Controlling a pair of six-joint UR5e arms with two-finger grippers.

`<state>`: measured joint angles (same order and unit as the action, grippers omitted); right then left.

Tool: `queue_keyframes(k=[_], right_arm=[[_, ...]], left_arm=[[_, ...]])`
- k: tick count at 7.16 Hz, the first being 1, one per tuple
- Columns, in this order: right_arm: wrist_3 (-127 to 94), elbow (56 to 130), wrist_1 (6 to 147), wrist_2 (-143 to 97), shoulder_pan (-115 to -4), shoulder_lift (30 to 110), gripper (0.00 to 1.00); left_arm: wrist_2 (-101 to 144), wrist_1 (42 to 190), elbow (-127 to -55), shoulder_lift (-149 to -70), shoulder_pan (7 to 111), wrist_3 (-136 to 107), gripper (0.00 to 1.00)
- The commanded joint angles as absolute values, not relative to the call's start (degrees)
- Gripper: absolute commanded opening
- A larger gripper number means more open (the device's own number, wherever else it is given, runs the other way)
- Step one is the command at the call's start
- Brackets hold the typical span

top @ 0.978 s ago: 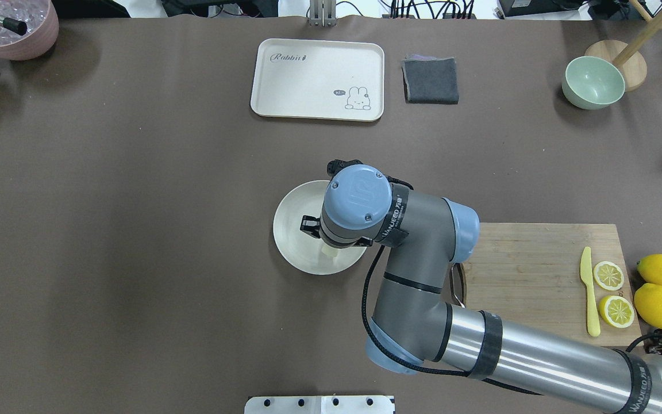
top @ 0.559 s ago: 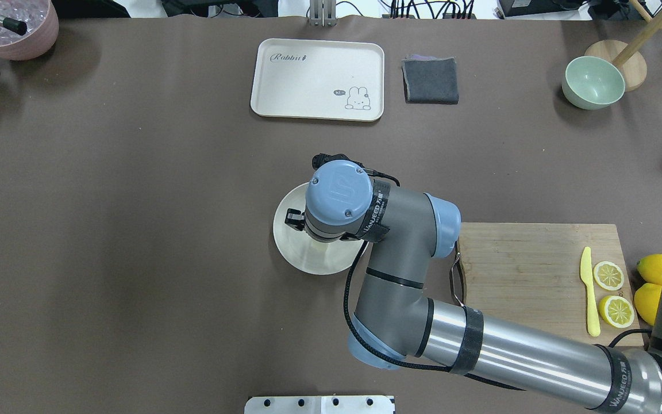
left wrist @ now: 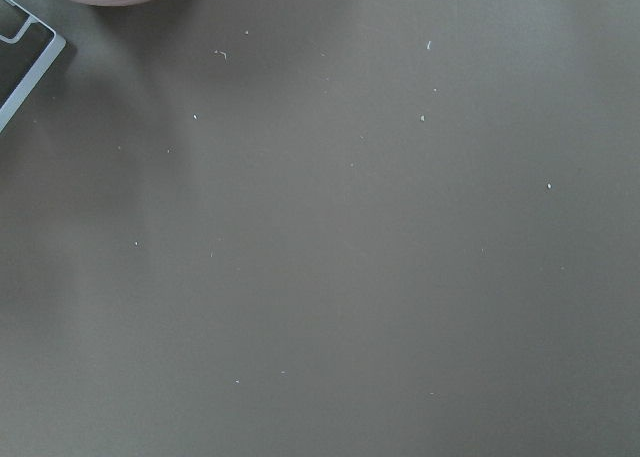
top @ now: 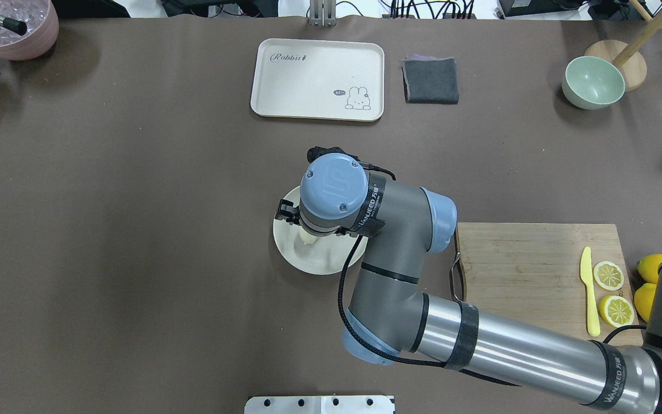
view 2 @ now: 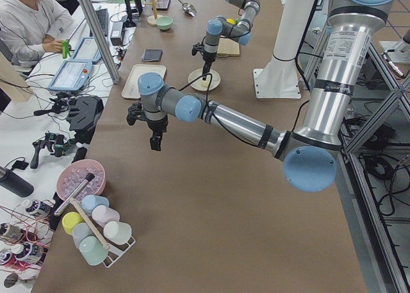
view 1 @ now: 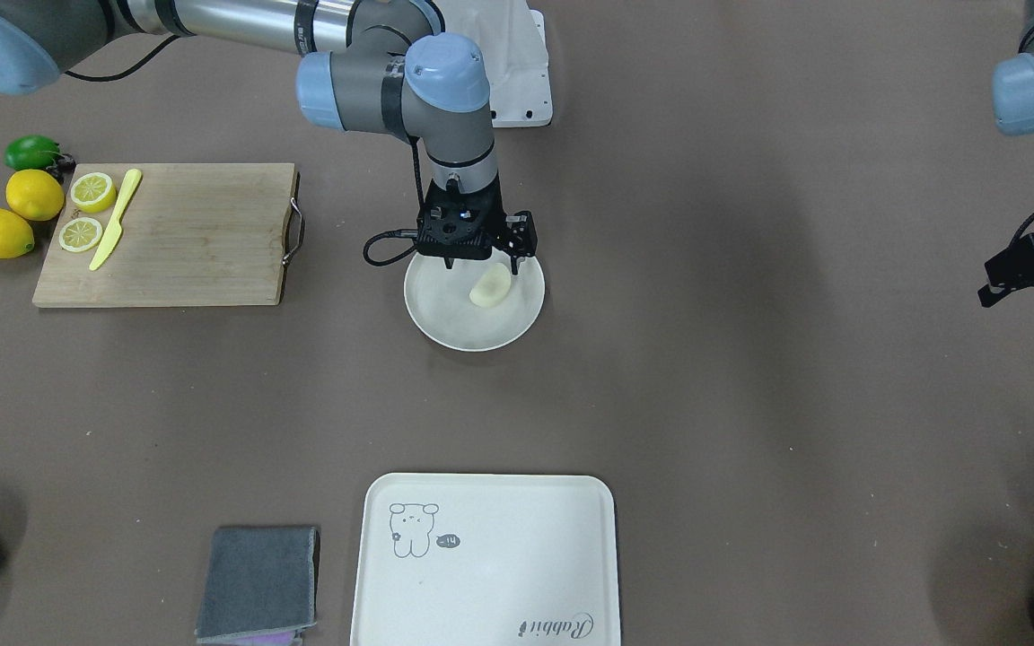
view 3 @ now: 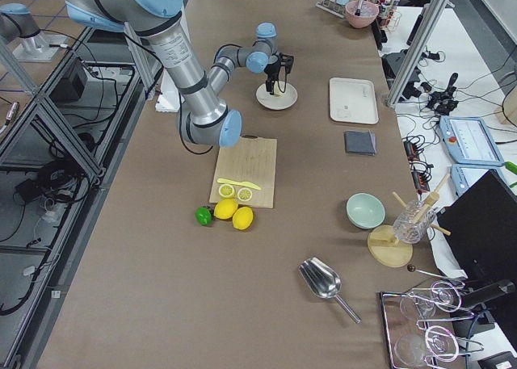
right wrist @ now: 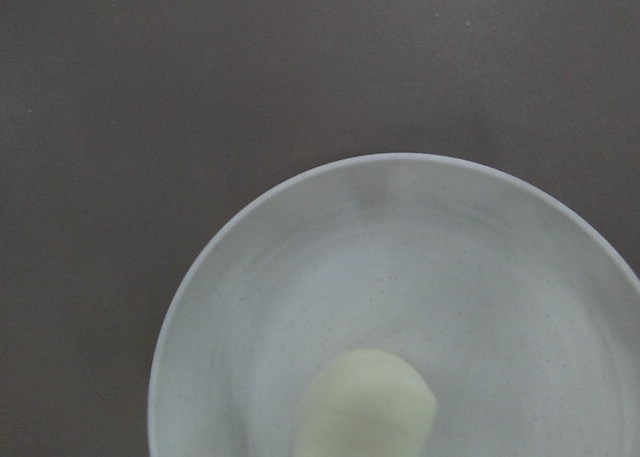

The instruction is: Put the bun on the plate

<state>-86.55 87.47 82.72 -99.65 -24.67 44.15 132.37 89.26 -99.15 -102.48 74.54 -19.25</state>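
Exterior front-facing view: the bun (view 1: pixel 490 287) lies on the plate (view 1: pixel 442 316), off-centre, under the right gripper (view 1: pixel 482 264), whose fingers stand spread to either side of it. Risk: a finger catching the bun on withdrawal could roll it toward the rim. The left gripper (view 1: pixel 1030 269) hangs well apart; its fingers are open.

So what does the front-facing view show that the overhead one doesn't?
Front-facing only: the whole bun lying on the plate, the right gripper open over it, and a green fruit beside the lemons. Overhead only: the right arm hides most of the bun, but a wooden stand shows beside the green bowl. Both: the plate, the tray, the cloth and the board.
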Motion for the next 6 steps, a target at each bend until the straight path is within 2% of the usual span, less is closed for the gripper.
queue_keyframes(k=[1,4,6], right_arm=[[-86.0,87.8,83.2,-100.7,-26.8,43.6,1.00],[-77.8,88.7,84.2,-109.7,-37.0,46.1,1.00],[-63.7,91.7,87.1,-116.2,-45.8,51.5,1.00]], left_arm=[[132.5,88.9,-99.4,-100.8,75.1,-19.2,0.98],[136.0,87.4,-98.1,-94.5,81.8,-11.1,0.98],[136.7,77.0,-97.2,-94.6,89.6,4.9,0.98]])
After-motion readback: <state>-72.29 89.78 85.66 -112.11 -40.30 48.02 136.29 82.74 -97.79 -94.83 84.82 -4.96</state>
